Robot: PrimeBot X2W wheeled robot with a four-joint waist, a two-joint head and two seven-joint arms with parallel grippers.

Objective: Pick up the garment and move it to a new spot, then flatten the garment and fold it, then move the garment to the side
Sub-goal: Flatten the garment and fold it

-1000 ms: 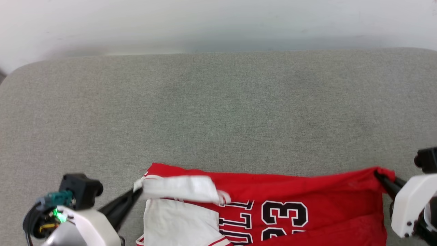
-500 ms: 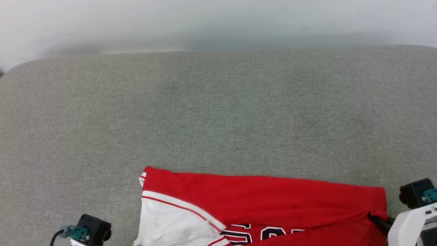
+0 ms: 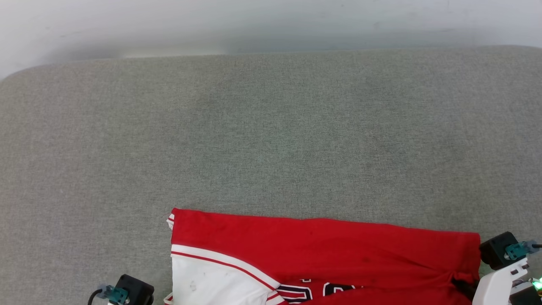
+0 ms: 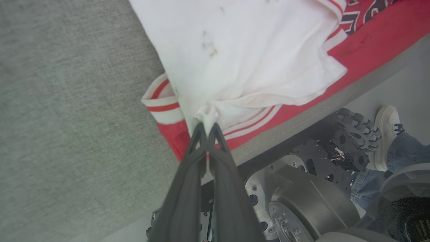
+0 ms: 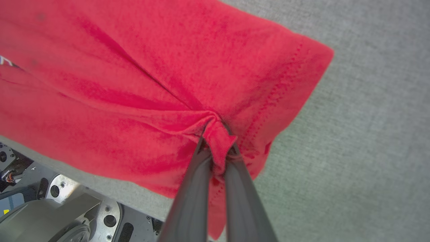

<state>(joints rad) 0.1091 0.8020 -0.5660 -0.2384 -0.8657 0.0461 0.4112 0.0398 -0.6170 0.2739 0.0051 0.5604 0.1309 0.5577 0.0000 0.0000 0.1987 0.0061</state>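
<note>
We've got the red jersey-style T-shirt w/ white short sleeves [image 3: 322, 250] lying along the near edge of the grey fabric-covered table [image 3: 271, 135]. It's spread left-right, and in the left wrist view its red hem runs right up to that edge.

Left gripper [image 4: 206, 126]: jaws closed on a small pinch of the white sleeve [image 4: 242, 50], just beside the red-and-white striped trim [image 4: 161, 104]. Right gripper [image 5: 216, 143]: jaws closed on a bunched tuck of red cloth near the stitched hem corner, w/ creases fanning out from the pinch.

Progress, as we judge it:
- Pick-up & move to a new spot: not done yet.
- Flattening: mostly done; the far edge lies straight, but the right end is puckered around the grip.
- Folding: under way. A plain red layer lies over most of the black white-outlined lettering [image 3: 322, 290], w/ only slivers peeking out at the bottom of the head view, so a 1st fold seems laid.

What's left, prob.: let go of both pinches, smooth the right end, add more folds, then shift the bundle to the side. There's bare table beyond the shirt for that.

Below the table edge in the left wrist view we see the robot's metal base [image 4: 302, 208] & a person's white shoe [image 4: 386, 134].
</note>
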